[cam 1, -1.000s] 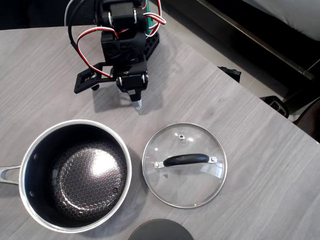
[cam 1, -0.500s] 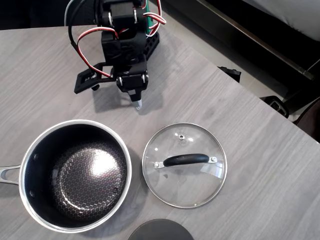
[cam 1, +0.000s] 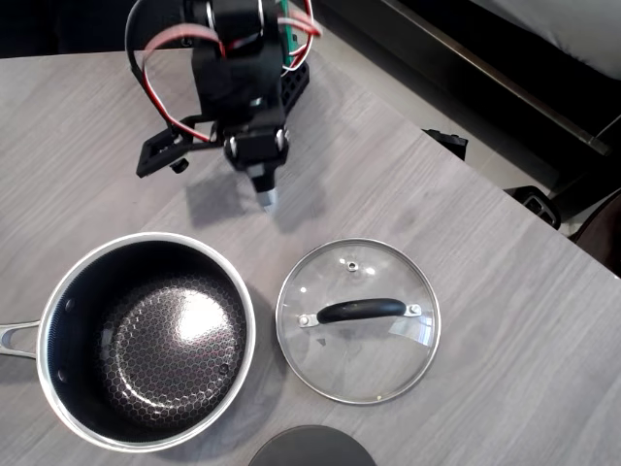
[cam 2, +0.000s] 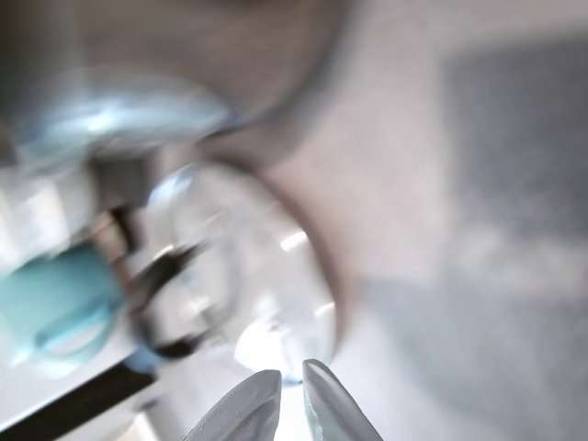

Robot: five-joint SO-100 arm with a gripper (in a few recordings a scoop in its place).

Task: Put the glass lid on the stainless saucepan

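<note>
In the overhead view the glass lid [cam 1: 358, 335] lies flat on the grey wooden table, its black bar handle [cam 1: 361, 310] facing up. To its left stands the stainless saucepan [cam 1: 165, 340], empty, with a black honeycomb inside and its steel handle [cam 1: 12, 337] at the left edge. My gripper [cam 1: 264, 199] hangs at the back, beyond the gap between pan and lid, touching neither. Its fingers are together and hold nothing. The wrist view is blurred; the gripper [cam 2: 289, 390] has its pale tips close together, and the lid [cam 2: 266, 266] shows as a round glassy shape beyond them.
A dark grey matte disc [cam 1: 310, 449] pokes in at the table's front edge, between pan and lid. The arm's black base and red wires [cam 1: 233, 58] stand at the back. The table's edge [cam 1: 466, 160] runs diagonally at the right.
The arm has shifted slightly to the left and the gripper tip has drawn back a little, away from the lid. Pan and lid have not moved.
</note>
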